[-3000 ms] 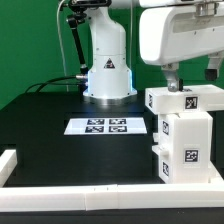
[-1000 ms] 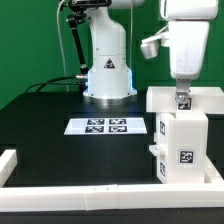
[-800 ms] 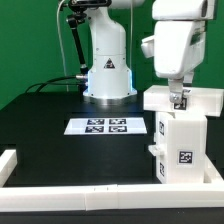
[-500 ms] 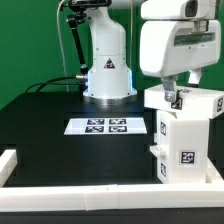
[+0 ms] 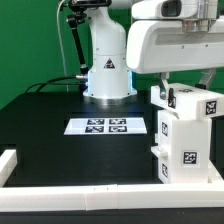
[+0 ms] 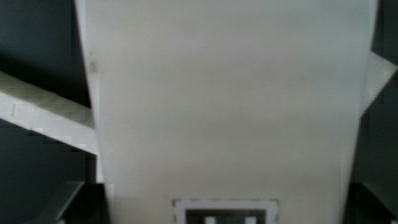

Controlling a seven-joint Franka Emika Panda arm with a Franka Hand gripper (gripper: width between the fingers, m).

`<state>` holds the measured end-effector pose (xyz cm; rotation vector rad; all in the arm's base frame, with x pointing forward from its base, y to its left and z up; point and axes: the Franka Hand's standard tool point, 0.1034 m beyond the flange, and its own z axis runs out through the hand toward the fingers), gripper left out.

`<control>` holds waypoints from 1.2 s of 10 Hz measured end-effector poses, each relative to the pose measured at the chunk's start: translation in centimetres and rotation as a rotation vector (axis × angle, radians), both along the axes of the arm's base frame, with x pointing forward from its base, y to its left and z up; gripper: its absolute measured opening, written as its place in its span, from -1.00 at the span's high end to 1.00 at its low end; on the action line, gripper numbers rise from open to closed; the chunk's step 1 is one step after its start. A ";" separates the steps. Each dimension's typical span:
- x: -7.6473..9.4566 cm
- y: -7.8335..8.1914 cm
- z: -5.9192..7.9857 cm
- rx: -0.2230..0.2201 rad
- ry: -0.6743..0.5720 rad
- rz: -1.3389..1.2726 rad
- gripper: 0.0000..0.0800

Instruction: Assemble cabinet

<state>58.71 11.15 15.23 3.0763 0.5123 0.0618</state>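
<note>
The white cabinet point(image 5: 186, 148) stands at the exterior view's right on the black table, with marker tags on its front. A white cabinet block point(image 5: 196, 103) with a tag lies on top of it, turned askew. My gripper point(image 5: 167, 94) reaches down from above and is shut on this top block around its middle. In the wrist view the block's white face point(image 6: 231, 100) fills most of the picture, with a tag point(image 6: 226, 212) at its edge. The fingertips are mostly hidden.
The marker board point(image 5: 108, 126) lies flat mid-table. A long low white rail point(image 5: 80, 198) runs along the front edge and shows in the wrist view point(image 6: 36, 108). The robot's white base point(image 5: 108, 72) stands at the back, with a cable beside it.
My wrist has turned and swung toward the exterior view's left, and the top block has turned with it, from lying square on the cabinet to lying askew.
</note>
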 end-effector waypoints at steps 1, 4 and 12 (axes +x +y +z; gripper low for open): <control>0.0 0.1 0.0 0.009 -0.001 -0.108 -0.39; 0.1 0.0 0.0 0.022 -0.003 -0.333 -0.39; -0.1 -0.4 0.2 0.027 0.008 -0.526 -0.92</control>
